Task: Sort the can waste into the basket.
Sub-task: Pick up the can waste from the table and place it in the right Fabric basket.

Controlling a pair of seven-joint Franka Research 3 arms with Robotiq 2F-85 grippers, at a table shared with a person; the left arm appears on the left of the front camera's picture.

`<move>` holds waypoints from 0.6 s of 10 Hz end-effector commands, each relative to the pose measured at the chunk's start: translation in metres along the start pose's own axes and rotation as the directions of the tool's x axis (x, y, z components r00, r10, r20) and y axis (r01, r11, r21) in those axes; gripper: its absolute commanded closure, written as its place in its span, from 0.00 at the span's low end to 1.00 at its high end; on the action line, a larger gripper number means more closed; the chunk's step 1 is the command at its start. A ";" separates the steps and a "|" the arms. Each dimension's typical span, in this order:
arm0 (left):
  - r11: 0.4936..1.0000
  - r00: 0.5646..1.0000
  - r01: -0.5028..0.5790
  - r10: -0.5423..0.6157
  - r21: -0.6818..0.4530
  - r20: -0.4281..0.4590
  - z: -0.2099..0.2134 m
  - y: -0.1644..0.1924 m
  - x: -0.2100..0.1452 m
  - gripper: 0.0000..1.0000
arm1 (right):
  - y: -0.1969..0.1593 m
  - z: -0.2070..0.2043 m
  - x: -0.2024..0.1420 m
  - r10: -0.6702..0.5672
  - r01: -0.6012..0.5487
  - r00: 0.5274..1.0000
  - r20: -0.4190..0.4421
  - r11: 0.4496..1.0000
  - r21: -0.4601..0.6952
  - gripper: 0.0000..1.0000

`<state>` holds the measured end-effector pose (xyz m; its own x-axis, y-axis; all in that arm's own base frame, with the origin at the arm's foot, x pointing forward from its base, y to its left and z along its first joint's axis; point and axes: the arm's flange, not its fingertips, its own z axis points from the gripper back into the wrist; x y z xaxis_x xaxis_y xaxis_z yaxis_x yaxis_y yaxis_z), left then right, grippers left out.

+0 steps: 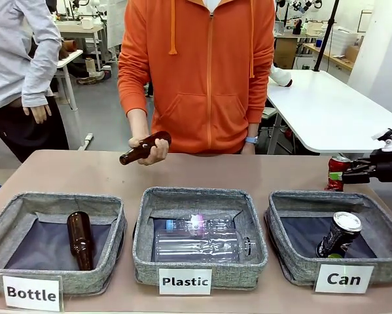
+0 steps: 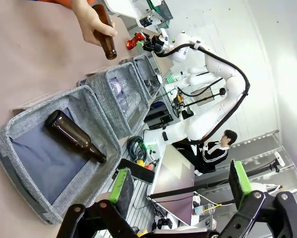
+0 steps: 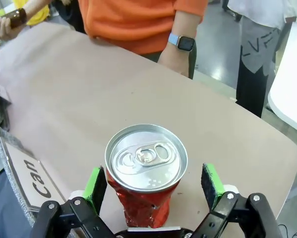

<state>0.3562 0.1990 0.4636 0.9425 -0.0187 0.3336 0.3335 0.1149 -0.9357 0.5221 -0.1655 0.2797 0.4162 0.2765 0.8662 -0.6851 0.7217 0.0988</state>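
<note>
A dented red can [image 1: 336,171] stands upright on the brown table behind the "Can" basket [image 1: 300,265]. My right gripper [image 1: 346,174] comes in from the right at the can's height. In the right wrist view the red can [image 3: 146,173] stands between the open fingers of my right gripper [image 3: 153,179]; the left pad [image 3: 94,182] is close to it and the right pad [image 3: 212,178] is well apart. A dark can [image 1: 338,234] with a silver top lies tilted inside the basket. My left gripper [image 2: 180,183] hangs open and holds nothing, off to the side of the "Bottle" basket [image 2: 19,129].
A person in an orange hoodie stands at the far edge and holds a brown bottle [image 1: 145,148] over the table. The "Bottle" basket [image 1: 6,229] has one brown bottle [image 1: 80,239] in it. Clear bottles [image 1: 199,239] lie in the "Plastic" basket [image 1: 143,252].
</note>
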 end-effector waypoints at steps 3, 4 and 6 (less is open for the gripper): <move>1.000 1.000 -0.001 0.001 0.005 0.004 -0.001 -0.002 0.000 0.00 | -0.007 -0.007 -0.001 0.021 -0.020 0.998 0.064 1.000 -0.011 0.56; 1.000 1.000 -0.001 0.001 0.005 0.004 -0.001 -0.002 0.000 0.00 | -0.007 -0.007 -0.001 0.018 -0.018 0.998 0.060 1.000 -0.008 0.71; 1.000 1.000 0.000 0.000 0.000 0.000 0.000 0.000 0.000 0.00 | -0.006 -0.010 -0.003 0.014 -0.015 0.998 0.055 1.000 0.005 1.00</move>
<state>0.3562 0.1990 0.4635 0.9426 -0.0187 0.3334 0.3332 0.1148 -0.9358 0.5276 -0.1648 0.2769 0.4085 0.2469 0.8788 -0.6811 0.7233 0.1134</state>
